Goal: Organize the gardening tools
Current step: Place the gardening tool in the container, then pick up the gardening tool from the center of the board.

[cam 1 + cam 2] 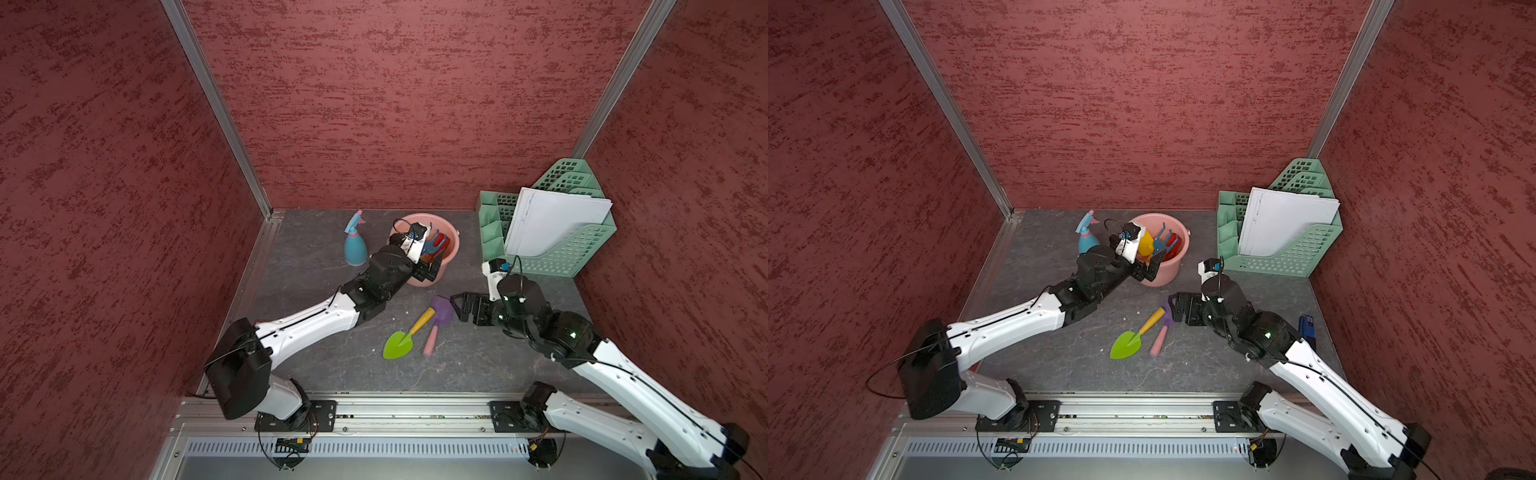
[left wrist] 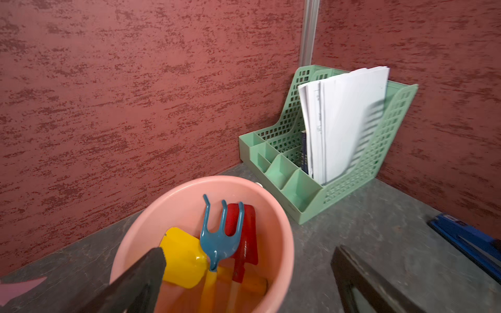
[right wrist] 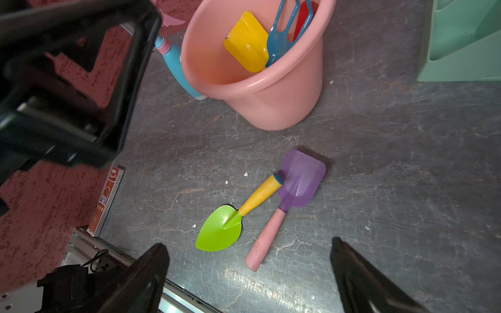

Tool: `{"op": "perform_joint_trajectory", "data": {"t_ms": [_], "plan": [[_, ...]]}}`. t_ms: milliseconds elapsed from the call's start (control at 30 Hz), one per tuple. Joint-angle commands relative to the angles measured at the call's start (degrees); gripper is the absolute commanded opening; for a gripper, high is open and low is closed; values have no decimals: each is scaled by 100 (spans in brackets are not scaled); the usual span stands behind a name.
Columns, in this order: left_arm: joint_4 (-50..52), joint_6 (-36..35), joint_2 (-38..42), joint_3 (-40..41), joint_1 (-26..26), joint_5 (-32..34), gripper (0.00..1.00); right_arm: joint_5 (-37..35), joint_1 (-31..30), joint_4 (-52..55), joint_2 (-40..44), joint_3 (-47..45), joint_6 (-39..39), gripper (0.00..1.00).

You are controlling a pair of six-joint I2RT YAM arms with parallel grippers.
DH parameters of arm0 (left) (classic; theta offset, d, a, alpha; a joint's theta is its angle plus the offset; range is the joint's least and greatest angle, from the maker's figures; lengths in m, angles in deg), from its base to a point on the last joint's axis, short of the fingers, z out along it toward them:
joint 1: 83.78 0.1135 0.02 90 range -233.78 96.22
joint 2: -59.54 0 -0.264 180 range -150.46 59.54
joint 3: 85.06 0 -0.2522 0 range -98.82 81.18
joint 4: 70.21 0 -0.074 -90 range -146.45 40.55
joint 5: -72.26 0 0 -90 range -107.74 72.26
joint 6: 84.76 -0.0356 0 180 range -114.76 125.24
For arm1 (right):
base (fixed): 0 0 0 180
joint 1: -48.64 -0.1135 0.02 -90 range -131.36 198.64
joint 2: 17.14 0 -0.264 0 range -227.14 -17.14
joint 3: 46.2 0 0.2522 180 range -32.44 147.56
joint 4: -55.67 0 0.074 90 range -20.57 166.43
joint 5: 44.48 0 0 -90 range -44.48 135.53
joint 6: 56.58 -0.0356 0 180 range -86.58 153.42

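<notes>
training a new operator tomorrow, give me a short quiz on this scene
1. True or false: the purple spade and the green trowel lie on the table, outside the pink bucket.
2. Which tools are in the bucket? A) yellow scoop, blue fork, red trowel; B) green trowel only; C) none.
3. In a few words: how do the jaws of the left end effector stand, and does it hold anything?

Key: 1 true; 2 A; 3 open, by the bucket, holding nothing.
</notes>
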Motion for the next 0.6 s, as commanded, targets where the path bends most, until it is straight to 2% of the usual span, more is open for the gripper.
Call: {"op": "perform_joint_trajectory", "data": {"t_ms": [0, 133, 233, 433, 567], "plan": [[1669, 138, 432, 300, -222, 400, 99, -143, 71, 262, 218, -109, -117, 98], [2932, 477, 770, 498, -572, 435, 94, -146, 71, 381, 417, -183, -187, 99], [3480, 656, 771, 552, -727, 179, 90, -146, 75, 431, 506, -192, -227, 98], [4268, 861, 79, 211, -806, -87, 82, -72, 71, 425, 593, -219, -288, 99], [4454, 1099, -482, -66, -803, -128, 78, -125, 71, 540, 650, -137, -275, 98]]}}
